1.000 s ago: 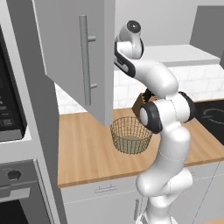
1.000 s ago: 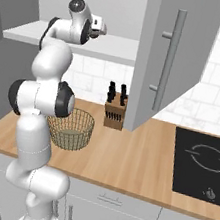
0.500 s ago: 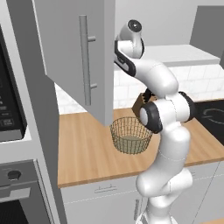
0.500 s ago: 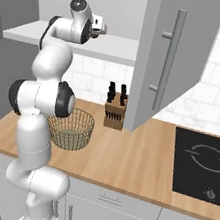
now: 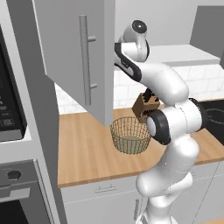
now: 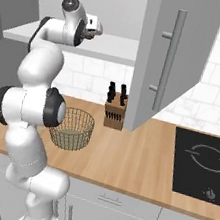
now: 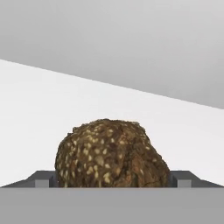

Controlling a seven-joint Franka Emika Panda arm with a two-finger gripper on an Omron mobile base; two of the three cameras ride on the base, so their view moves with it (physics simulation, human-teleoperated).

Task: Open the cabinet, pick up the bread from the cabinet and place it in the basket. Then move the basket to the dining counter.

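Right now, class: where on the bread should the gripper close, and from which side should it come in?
Grip the bread across its widest middle, coming straight in along the shelf. It is a rounded lump sitting between the open gripper fingertips, one showing on each flank, so a side squeeze probably suits.

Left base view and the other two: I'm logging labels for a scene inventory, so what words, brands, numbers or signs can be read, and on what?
No readable words, brands or numbers anywhere.
Microwave panel: small pale markings, too blurred to read.
Cooktop: a ring symbol and a small control mark near its front edge, signs only, no text.
Knife block, basket, cabinet door, bread: nothing written on them.
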